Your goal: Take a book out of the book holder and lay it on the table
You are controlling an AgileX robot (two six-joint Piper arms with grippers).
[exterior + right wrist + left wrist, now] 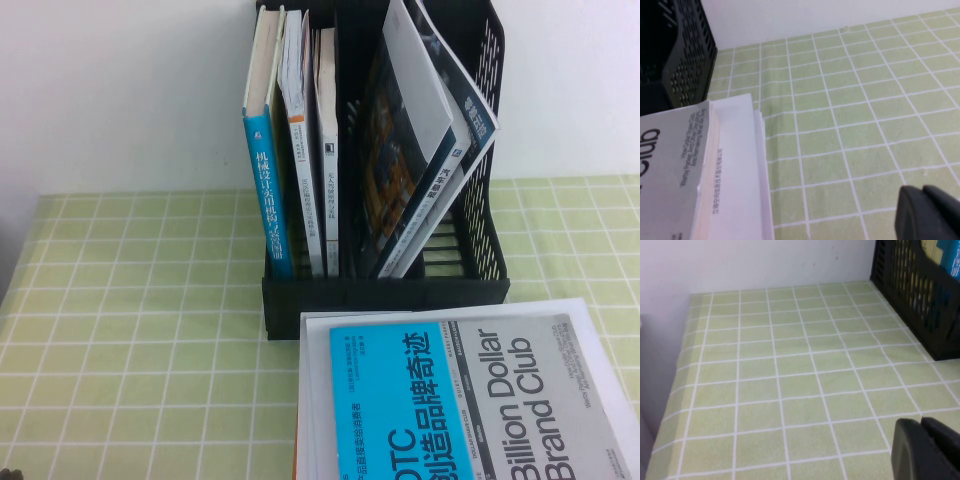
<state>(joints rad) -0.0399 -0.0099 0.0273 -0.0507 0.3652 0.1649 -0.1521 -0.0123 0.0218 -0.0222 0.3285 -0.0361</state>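
Observation:
The black book holder stands at the middle back of the green grid table. In its right slot a thin white-covered book with a grey-blue edge leans against the dark-covered book with the orange picture; its cover picture is hidden. The left slots hold a blue-spined book and two others. My left gripper is shut and empty, low over the cloth to the left of the holder. My right gripper is shut and empty, over the cloth to the right of the stacked books. Neither gripper shows in the high view.
A stack of books lies flat in front of the holder, with the cyan-and-grey "Billion Dollar Brand Club" book on top of wider white ones; its edge shows in the right wrist view. A white wall stands behind the table.

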